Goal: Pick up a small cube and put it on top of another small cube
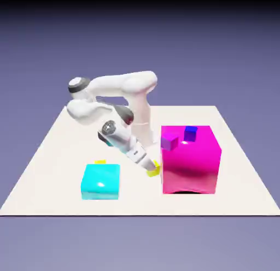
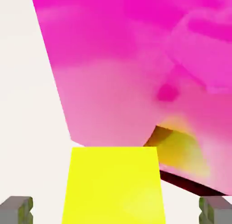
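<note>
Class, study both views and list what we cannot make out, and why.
- Exterior view: most of the far yellow cube is hidden behind the cyan block.
- Exterior view: the gripper covers part of the near yellow cube.
- Hand view: the bottom edge cuts off that near cube and both fingertips.
- Hand view: the magenta block runs past the top and right edges.

Backdrop [image 1: 229, 62]: plain blue-violet, fading to black along the exterior view's top edge. Desk [image 1: 54, 182]: flat, off-white, below and around the tool [image 1: 151, 167], dark front edge. Lighting bright; desk surface nearly washed out.
</note>
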Controlling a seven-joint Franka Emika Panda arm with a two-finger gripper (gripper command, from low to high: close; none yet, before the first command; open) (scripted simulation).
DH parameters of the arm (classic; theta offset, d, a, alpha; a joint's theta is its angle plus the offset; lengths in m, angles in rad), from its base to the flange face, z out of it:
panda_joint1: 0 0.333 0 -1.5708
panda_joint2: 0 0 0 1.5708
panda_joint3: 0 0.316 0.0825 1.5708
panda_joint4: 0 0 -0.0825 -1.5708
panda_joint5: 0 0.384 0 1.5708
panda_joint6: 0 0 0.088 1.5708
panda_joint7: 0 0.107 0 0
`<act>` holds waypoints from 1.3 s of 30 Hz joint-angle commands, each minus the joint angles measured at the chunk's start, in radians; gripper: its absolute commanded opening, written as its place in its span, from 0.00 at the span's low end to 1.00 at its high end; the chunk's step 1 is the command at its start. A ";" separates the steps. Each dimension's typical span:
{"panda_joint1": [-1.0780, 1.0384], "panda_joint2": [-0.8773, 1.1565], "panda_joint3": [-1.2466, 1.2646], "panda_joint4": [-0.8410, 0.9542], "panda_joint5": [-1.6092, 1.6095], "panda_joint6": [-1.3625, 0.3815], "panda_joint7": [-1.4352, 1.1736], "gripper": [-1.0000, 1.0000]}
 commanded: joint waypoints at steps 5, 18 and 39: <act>-0.007 0.002 0.054 0.000 0.049 -0.026 0.000 0.00; -0.367 0.333 0.254 -0.115 0.381 0.314 0.050 0.00; -0.650 0.857 0.178 -0.255 0.642 1.058 0.153 0.00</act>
